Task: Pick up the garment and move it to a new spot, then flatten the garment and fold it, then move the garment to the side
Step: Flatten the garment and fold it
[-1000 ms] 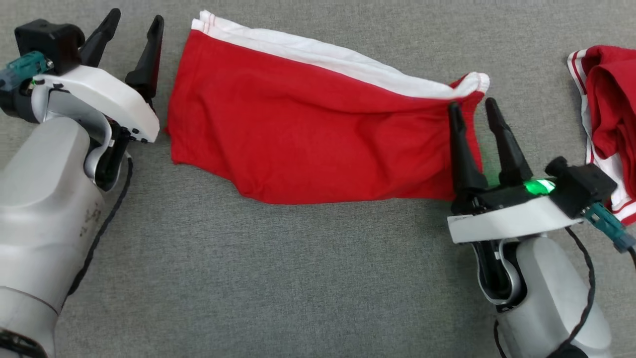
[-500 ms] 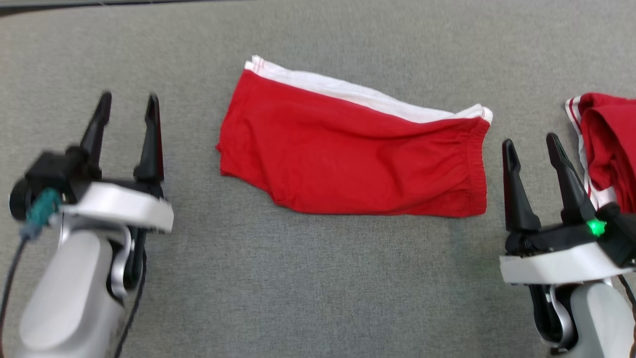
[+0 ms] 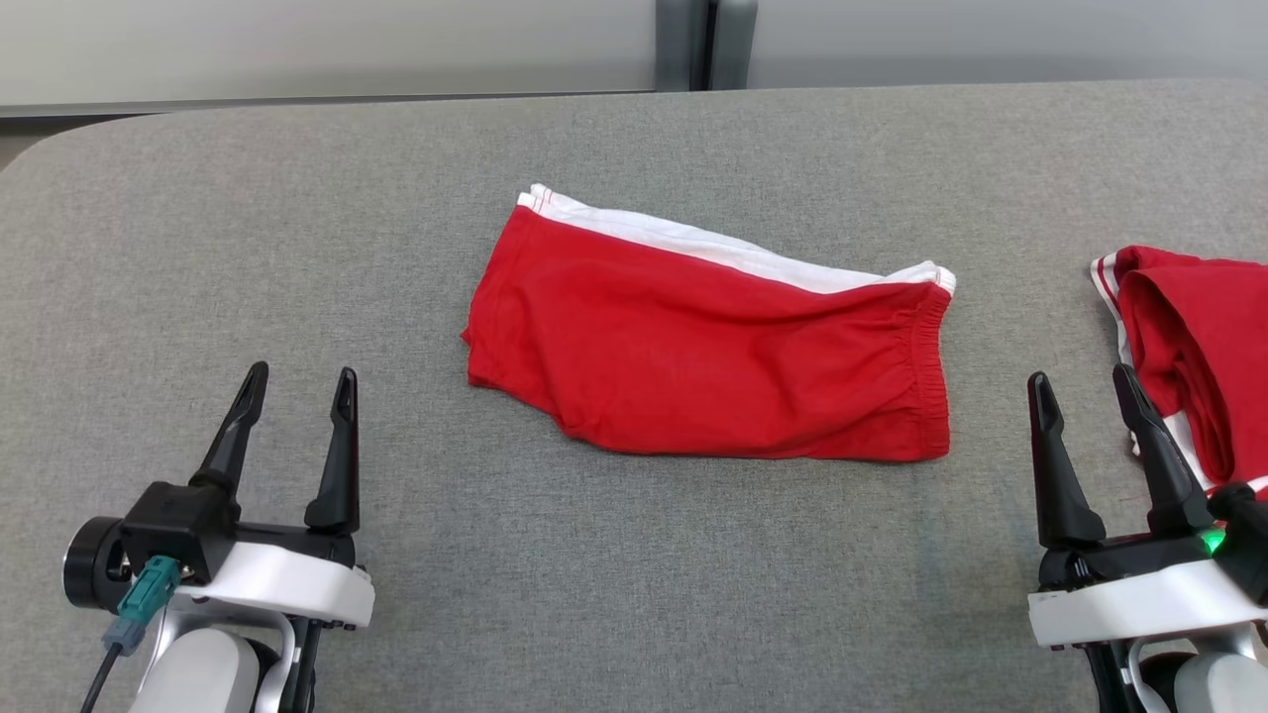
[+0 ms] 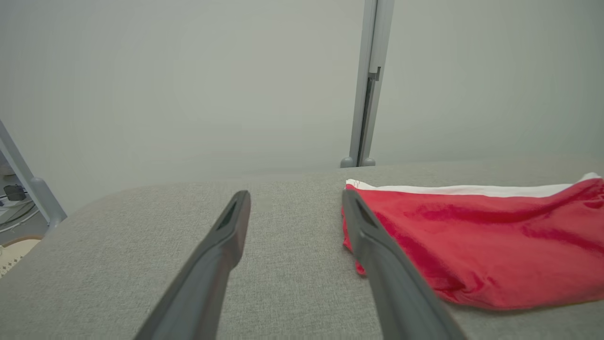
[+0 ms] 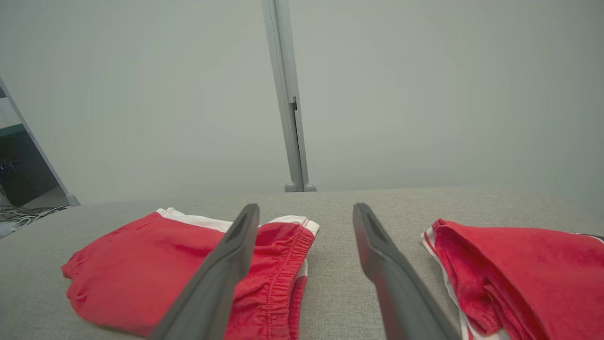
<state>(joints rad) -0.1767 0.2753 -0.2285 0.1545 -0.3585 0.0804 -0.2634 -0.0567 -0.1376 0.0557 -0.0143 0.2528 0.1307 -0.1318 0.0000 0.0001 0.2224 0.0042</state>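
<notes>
- Your grey table holds everything.
- The folded red garment lies flat in its middle, nothing touching it.
- Another red pile sits just beside your right end effector; you might grab it by mistake.
- It and your left end effector are spread wide, holding nothing; pulling one side could undo the fold.
</notes>
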